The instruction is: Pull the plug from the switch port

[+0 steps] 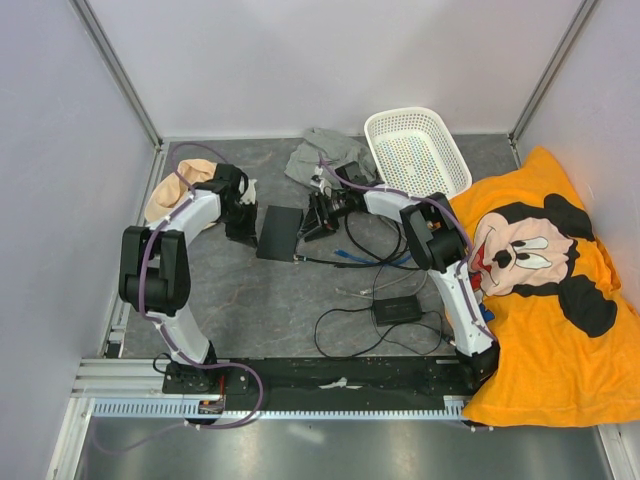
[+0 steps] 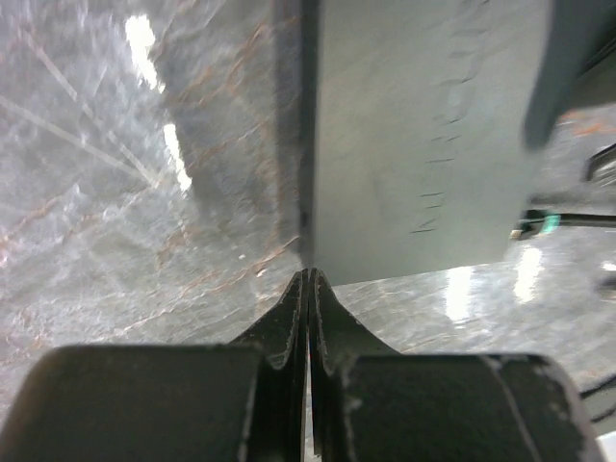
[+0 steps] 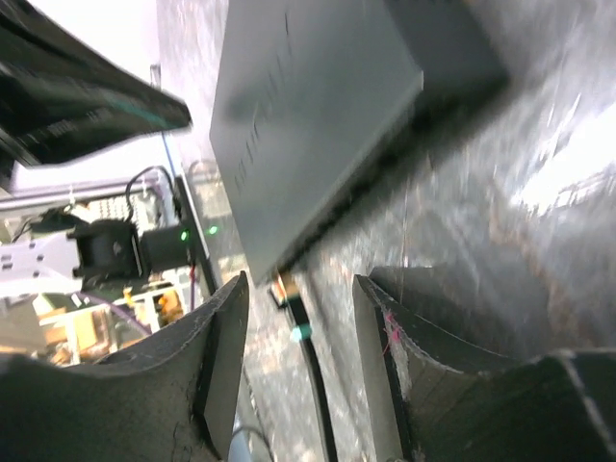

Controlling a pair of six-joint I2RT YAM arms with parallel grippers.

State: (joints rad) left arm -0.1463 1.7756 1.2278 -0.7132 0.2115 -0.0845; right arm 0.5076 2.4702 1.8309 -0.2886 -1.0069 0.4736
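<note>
The flat black switch box (image 1: 279, 232) lies on the grey table. A black cable with a teal band (image 1: 330, 262) runs to its near right corner, where the plug (image 1: 297, 258) sits; the port itself is in shadow. My left gripper (image 1: 243, 226) is shut and empty, its tips (image 2: 310, 275) against the box's left edge (image 2: 423, 135). My right gripper (image 1: 322, 214) is open just right of the box. In the right wrist view the plug (image 3: 283, 287) and its cable (image 3: 306, 346) lie between my open fingers (image 3: 298, 294), untouched, below the box (image 3: 308, 125).
A smaller black power brick (image 1: 397, 309) with thin cords lies near the right arm's base. A white basket (image 1: 418, 150) and grey cloth (image 1: 325, 155) are at the back. An orange Mickey pillow (image 1: 540, 270) fills the right side. A beige object (image 1: 180, 187) lies far left.
</note>
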